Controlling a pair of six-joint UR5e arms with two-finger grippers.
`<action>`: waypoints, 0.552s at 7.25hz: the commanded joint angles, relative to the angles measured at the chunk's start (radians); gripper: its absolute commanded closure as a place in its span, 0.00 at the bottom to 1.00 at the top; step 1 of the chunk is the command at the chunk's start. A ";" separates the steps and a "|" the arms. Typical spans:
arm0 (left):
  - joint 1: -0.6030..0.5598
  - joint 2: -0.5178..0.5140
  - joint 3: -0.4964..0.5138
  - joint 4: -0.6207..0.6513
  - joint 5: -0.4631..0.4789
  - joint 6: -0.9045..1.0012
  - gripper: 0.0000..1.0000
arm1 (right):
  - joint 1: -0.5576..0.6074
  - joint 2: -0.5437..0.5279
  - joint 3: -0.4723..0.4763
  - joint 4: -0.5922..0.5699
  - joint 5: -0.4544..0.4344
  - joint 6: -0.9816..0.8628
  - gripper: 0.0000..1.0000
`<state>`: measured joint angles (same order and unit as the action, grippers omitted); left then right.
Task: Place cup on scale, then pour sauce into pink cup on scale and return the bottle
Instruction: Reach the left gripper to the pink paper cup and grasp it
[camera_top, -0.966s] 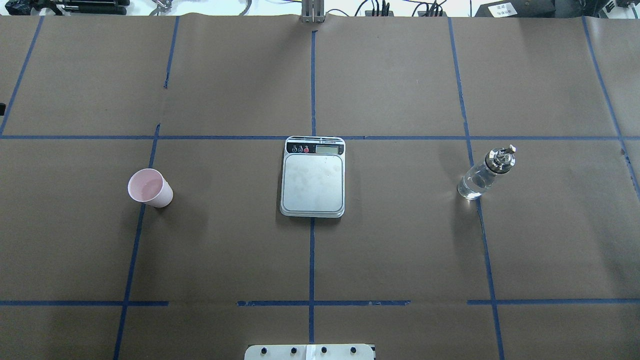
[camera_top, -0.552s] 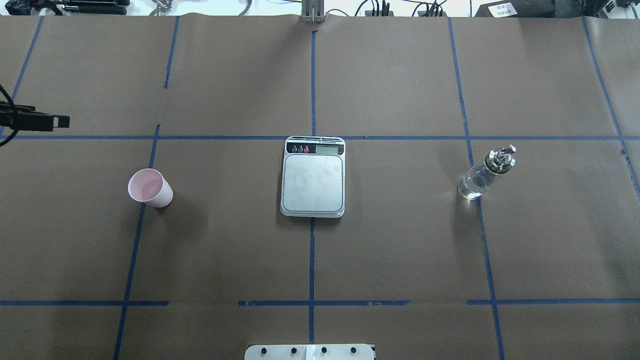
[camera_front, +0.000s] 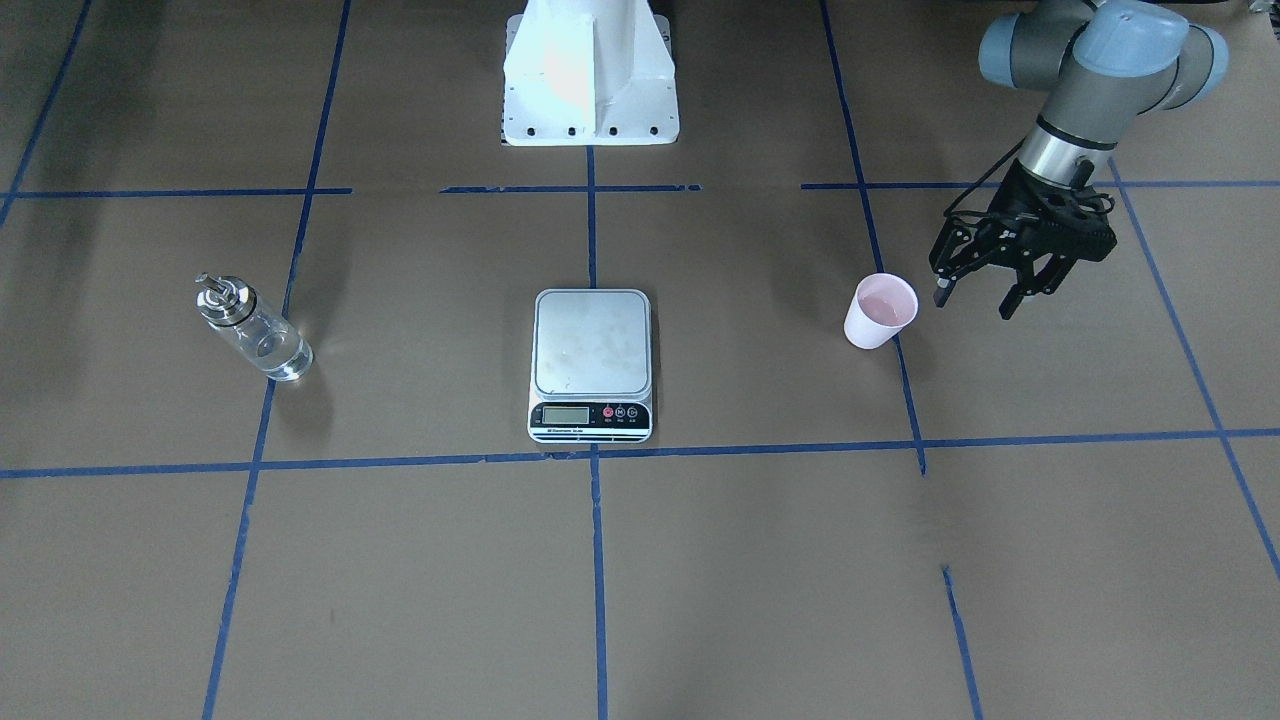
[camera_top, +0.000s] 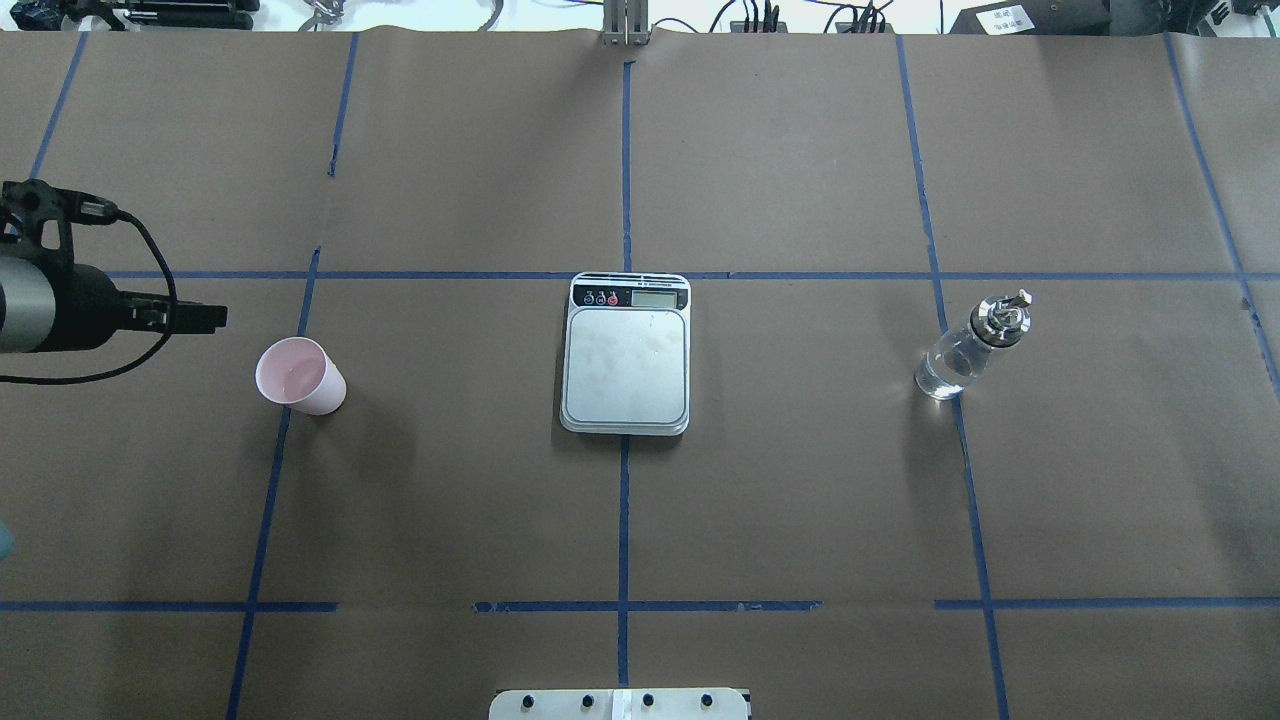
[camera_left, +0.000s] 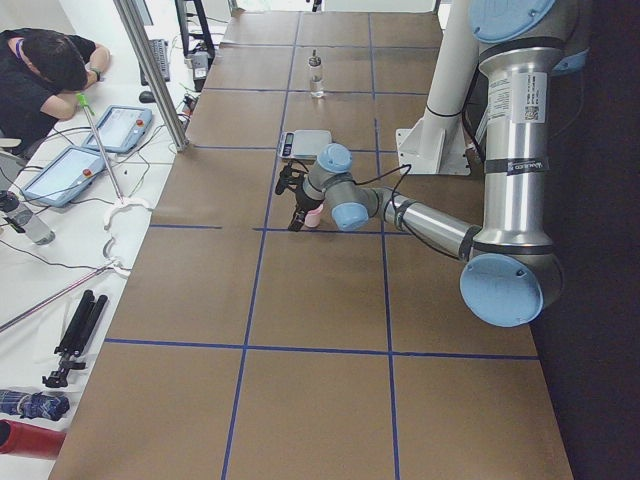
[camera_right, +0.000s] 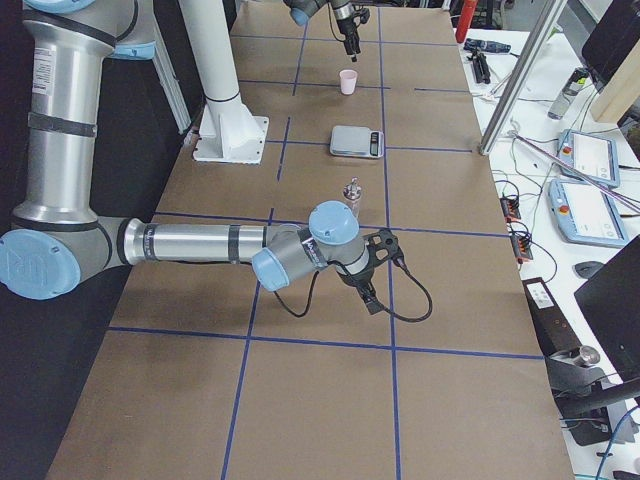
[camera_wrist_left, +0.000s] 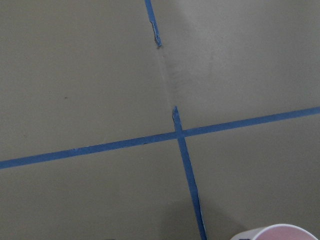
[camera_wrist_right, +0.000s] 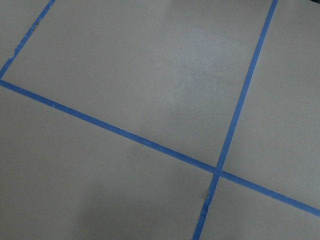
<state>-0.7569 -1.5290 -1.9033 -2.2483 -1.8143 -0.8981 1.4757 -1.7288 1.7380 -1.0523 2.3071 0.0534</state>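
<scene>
Upright, the cup (camera_front: 880, 312) shows a bare pink inside beside the wide-spread left end effector (camera_front: 974, 304); the bottle (camera_front: 250, 325) holds clear sauce (camera_front: 272, 352).

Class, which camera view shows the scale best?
The exterior front-facing view: the scale lies whole, its display and buttons toward the camera. Overhead shows it whole too, panel at the far end. Both side views show it small and distant; the wrist views miss it.
</scene>
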 joint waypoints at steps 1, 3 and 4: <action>0.048 -0.013 0.000 0.007 0.003 -0.028 0.22 | 0.000 0.000 -0.002 0.000 0.000 0.000 0.00; 0.100 -0.033 0.001 0.027 0.004 -0.062 0.25 | 0.000 -0.002 -0.005 0.000 -0.002 -0.001 0.00; 0.100 -0.033 0.004 0.029 0.004 -0.064 0.38 | 0.000 -0.002 -0.006 0.000 -0.002 -0.001 0.00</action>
<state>-0.6660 -1.5582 -1.9014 -2.2240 -1.8103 -0.9555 1.4757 -1.7300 1.7341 -1.0523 2.3061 0.0527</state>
